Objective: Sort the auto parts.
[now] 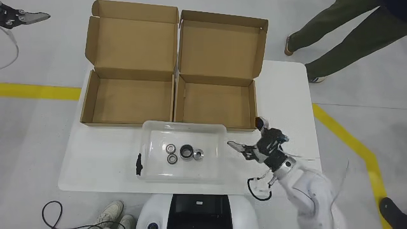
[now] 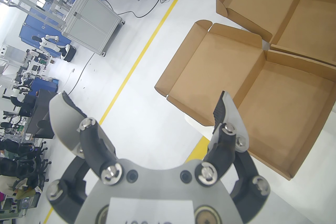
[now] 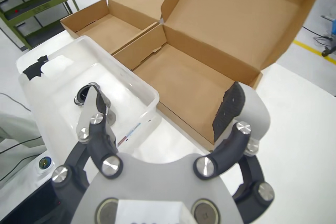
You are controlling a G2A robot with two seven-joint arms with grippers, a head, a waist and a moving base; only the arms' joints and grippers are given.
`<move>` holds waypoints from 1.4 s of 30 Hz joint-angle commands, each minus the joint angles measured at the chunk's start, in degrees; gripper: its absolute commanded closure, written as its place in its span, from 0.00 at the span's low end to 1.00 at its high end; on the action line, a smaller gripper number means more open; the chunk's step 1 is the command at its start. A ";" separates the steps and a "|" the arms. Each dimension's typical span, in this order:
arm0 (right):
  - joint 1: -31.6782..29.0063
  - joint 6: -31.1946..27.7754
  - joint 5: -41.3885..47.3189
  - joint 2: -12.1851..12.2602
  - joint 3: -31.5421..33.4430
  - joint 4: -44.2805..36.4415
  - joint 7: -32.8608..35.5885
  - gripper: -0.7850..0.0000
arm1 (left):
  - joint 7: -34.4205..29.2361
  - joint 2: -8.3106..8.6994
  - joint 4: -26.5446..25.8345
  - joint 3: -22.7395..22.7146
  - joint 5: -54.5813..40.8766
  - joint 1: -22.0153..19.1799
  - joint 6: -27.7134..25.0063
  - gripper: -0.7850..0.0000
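At the far left, off the white table [image 1: 286, 89], the left gripper [image 2: 143, 96] hangs with its claw spread apart. The left brown cardboard box [image 1: 127, 102] and the right brown cardboard box [image 1: 216, 105] lie open side by side behind a clear plastic tray [image 1: 184, 124], which holds the round metal auto parts [image 1: 186, 152]. Just right of the tray, the right gripper [image 3: 162, 88] hovers, claw apart and empty.

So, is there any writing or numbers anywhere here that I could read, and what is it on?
White label on the left gripper: cut off at the edge, unreadable.
Matching label on the right gripper: cut off too.
Strip on the clear bin: too small to read.
Cardboard boxes: no print.
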 commanded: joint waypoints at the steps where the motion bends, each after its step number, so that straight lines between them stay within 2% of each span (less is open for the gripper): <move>1: 1.38 -1.59 -0.52 0.14 -1.37 0.91 1.01 0.00 | 0.00 0.00 0.00 0.00 0.00 0.00 0.00 0.00; 6: 4.67 -3.70 -4.80 0.44 -5.71 2.13 3.01 0.00 | 0.00 0.00 0.00 0.00 0.00 0.00 0.00 0.00; 12: 7.27 -6.51 -11.48 0.87 -11.17 3.36 1.45 0.00 | 0.00 0.00 0.00 0.00 0.00 0.00 0.00 0.00; 18: 10.61 -7.50 -11.02 0.87 -15.43 6.87 1.16 0.00 | 0.00 0.00 0.00 0.00 0.00 0.00 0.00 0.00; 42: 11.49 -7.70 -11.36 1.02 -16.91 7.04 1.42 0.00 | 0.00 0.00 0.00 0.00 0.00 0.00 0.00 0.00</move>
